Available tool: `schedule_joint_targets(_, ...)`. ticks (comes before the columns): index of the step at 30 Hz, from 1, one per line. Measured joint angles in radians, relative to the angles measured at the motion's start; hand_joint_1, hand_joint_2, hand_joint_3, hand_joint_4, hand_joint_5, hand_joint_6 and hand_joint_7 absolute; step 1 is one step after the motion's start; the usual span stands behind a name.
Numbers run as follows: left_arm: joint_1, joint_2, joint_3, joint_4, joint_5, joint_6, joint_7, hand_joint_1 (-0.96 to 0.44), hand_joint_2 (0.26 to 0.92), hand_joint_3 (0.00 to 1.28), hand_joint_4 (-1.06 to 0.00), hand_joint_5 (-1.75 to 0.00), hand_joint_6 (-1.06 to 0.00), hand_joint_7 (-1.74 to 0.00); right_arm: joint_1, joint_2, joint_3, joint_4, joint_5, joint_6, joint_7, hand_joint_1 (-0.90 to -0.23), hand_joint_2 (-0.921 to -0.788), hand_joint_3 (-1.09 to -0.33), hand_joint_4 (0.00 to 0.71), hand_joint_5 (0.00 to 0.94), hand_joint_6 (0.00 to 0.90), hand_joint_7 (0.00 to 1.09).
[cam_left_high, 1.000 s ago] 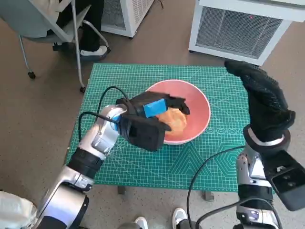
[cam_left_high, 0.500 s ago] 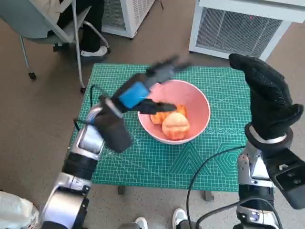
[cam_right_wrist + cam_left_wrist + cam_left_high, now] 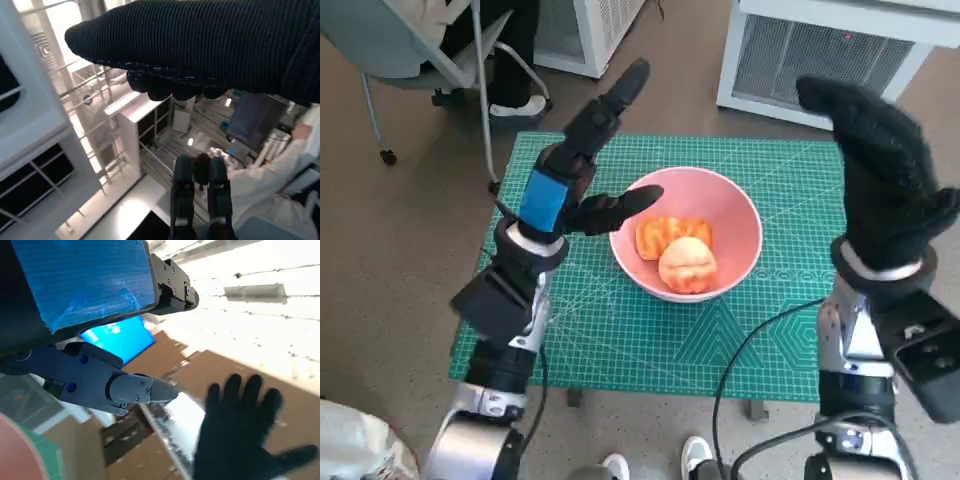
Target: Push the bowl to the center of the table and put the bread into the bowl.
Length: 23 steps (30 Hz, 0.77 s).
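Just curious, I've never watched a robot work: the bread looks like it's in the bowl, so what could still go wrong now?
The left hand is raised open, above and left of the bowl; if it comes down, its fingers might catch the rim and drag it off centre or tip it. The bread could spill. The raised right hand could knock the bowl if it drops.

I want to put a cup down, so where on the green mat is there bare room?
Bare mat lies along the near edge in front of the pink bowl. The far strip behind it is bare too. The bowl's left is crowded by the raised left hand.

head view steeply overhead, wrist views upturned
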Motion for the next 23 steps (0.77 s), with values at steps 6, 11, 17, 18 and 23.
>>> schedule_joint_targets(6,0.028,-0.007,0.005,-0.103,-0.033,0.041,0.0,-0.54,0.921,0.37,-0.21,-0.01,-0.31,-0.02,-0.029,0.0,0.004,0.013,0.002,0.018,0.001,-0.572,-0.921,-0.747,0.261,0.002,0.084,0.46)
schedule_joint_targets(11,0.042,-0.018,0.007,-0.161,-0.072,0.087,-0.008,-0.54,0.921,0.37,-0.2,0.0,-0.32,-0.03,-0.044,0.0,0.008,0.025,0.001,0.02,0.001,-0.572,-0.921,-0.748,0.261,0.002,0.087,0.45)
schedule_joint_targets(17,0.042,-0.033,0.012,-0.181,-0.101,0.128,-0.022,-0.53,0.921,0.37,-0.2,0.0,-0.33,-0.03,-0.054,0.0,0.014,0.025,0.0,0.033,0.001,-0.562,-0.921,-0.749,0.262,0.002,0.093,0.44)
schedule_joint_targets(18,0.042,-0.034,0.013,-0.183,-0.109,0.133,-0.024,-0.53,0.921,0.37,-0.2,0.0,-0.34,-0.03,-0.054,0.0,0.014,0.025,0.0,0.036,0.001,-0.56,-0.921,-0.75,0.262,0.002,0.093,0.44)
schedule_joint_targets(23,0.042,-0.038,0.023,-0.19,-0.138,0.153,-0.042,-0.52,0.921,0.36,-0.21,-0.01,-0.36,-0.04,-0.054,-0.001,0.015,0.024,-0.006,0.039,0.001,-0.549,-0.921,-0.752,0.262,0.002,0.097,0.43)
